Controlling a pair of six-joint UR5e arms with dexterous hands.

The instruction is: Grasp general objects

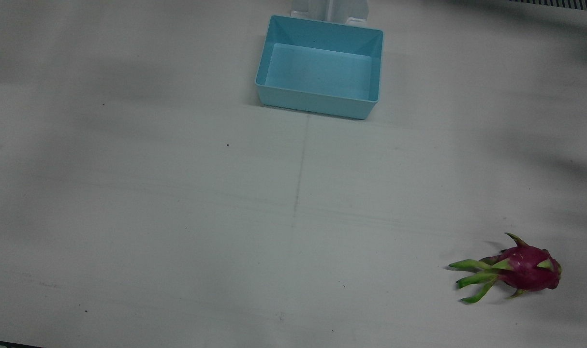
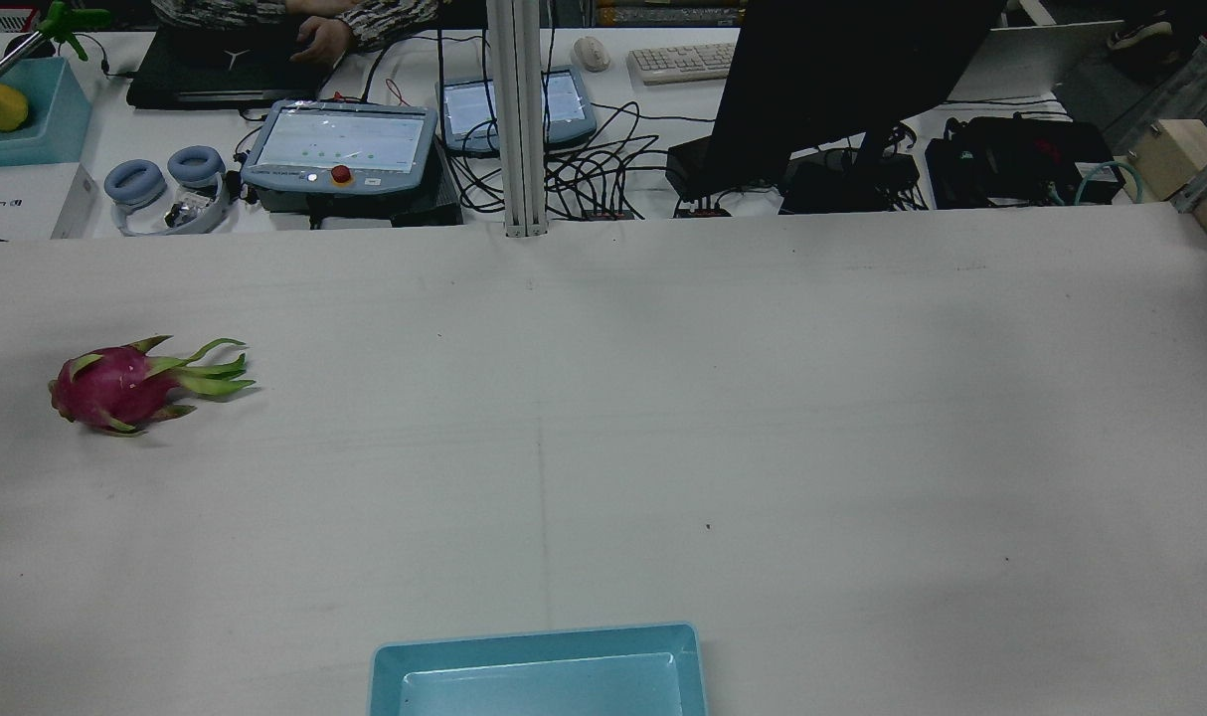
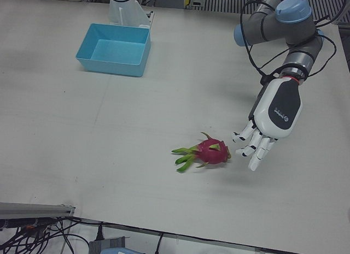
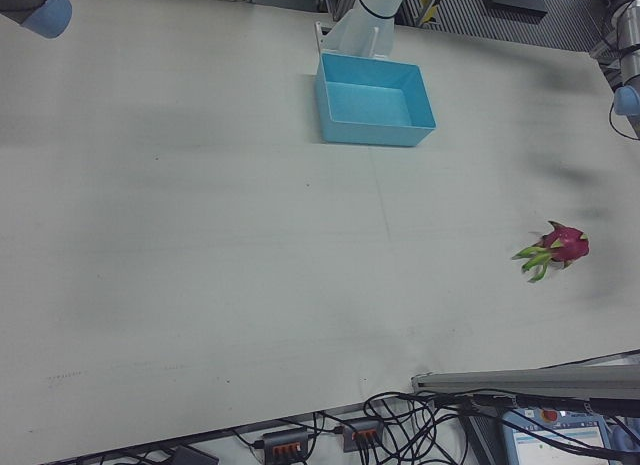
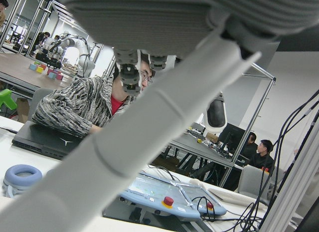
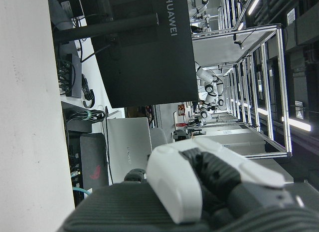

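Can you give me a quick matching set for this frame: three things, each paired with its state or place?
Things:
1. dragon fruit
2. blue bin
3. left hand

States:
A. empty, near the arm pedestals
B. open, hovering beside the fruit
C. lying on its side on the table

Pairs: 1-C, 2-A, 3-B

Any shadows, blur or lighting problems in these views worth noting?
Front view: soft, dim and bluish, with broad diffuse shadows across the table, though the dragon fruit stays readable. Rear view: evenly lit and sharp. Left-front view: clear; the left hand is crisp. Left hand view: blurred close-up parts of the hand block most of the picture.
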